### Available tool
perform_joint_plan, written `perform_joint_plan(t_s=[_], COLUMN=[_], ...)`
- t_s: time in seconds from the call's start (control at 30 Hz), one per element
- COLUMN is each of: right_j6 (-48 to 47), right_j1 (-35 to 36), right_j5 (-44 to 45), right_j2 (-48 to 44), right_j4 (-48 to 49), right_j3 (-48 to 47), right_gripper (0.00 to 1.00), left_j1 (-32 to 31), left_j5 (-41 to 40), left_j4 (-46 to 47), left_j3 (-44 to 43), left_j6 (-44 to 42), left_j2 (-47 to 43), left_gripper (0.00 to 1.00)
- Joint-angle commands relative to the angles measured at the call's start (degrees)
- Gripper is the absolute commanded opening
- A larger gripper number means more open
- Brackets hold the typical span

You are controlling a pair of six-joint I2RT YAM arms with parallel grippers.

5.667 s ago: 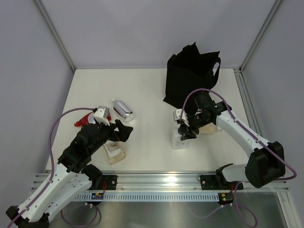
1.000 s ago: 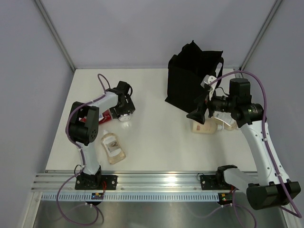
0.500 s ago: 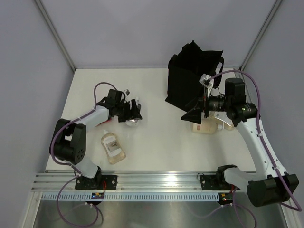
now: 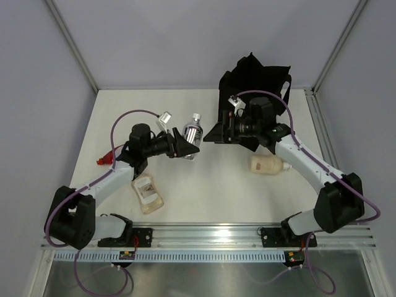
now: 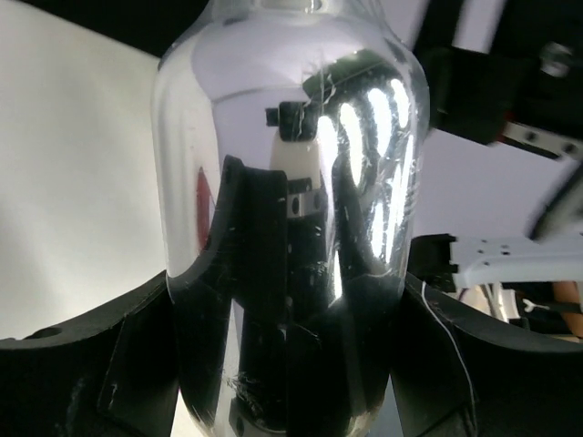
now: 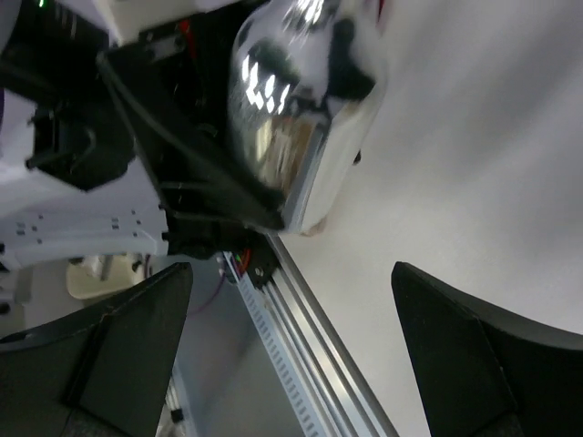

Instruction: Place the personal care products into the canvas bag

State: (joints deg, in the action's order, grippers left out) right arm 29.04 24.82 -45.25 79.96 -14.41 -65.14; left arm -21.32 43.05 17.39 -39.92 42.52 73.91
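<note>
My left gripper (image 4: 187, 142) is shut on the silver cylinder (image 4: 193, 131) and holds it off the table at the middle. In the left wrist view the cylinder (image 5: 291, 182) fills the space between both fingers of the gripper (image 5: 287, 364). My right gripper (image 4: 215, 132) stands open just right of the cylinder, facing it, with nothing between its fingers (image 6: 118, 355). The right wrist view shows the cylinder (image 6: 291, 100) ahead of the gripper (image 6: 291, 350). The black canvas bag (image 4: 253, 86) stands at the back right. A beige bottle (image 4: 267, 164), a clear bottle (image 4: 148, 193) and a red tube (image 4: 105, 158) lie on the table.
The white table (image 4: 204, 192) ends in a metal rail (image 4: 210, 238) at the near edge. Grey walls and metal posts close in the back and the sides. The right arm's forearm passes in front of the bag's lower edge.
My left arm has lifted the silver cylinder off the table and swung it right toward the middle. My right arm has moved left from beside the bag to face the cylinder.
</note>
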Motion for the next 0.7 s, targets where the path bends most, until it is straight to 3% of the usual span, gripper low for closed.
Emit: perform_joint_plan(t_s=[0.0,0.37,0.47,0.5,0.57,0.6,0.67], right_j6=[12.8,13.1,14.5,14.8,14.6,13.6,12.2], right_j1=[1.7,9.8,9.8,9.8,9.7,9.9,9.8], right_j5=[5.2,5.4,4.1,3.5,3.1,2.5,1.1], right_j2=[3.9,11.3,12.0,11.9,11.0,10.7,10.0], right_j4=[10.3,13.8,17.7,18.4,19.5,19.5,20.0], right_j3=[-4.7,-10.3,-9.2,-8.4,-8.1,-8.2,-8.4], right_gripper=[0.99,0.98,0.78,0.6,0.42,0.24,0.08], left_j1=[-1.3,-5.1,-5.0,-5.0,-5.1,-5.0,-5.1], left_j5=[4.0,2.7,2.3,2.0,1.5,1.2,0.8], left_j4=[16.6,21.0,21.2,21.2,21.5,21.7,22.2], left_j3=[-0.2,1.6,1.9,1.9,2.2,2.3,2.8], left_j6=[5.9,11.4,11.6,11.7,12.0,12.2,12.8], left_j2=[-5.0,-7.1,-7.6,-7.7,-8.2,-8.3,-8.5], left_gripper=[0.0,0.0,0.0,0.0,0.01,0.04,0.23])
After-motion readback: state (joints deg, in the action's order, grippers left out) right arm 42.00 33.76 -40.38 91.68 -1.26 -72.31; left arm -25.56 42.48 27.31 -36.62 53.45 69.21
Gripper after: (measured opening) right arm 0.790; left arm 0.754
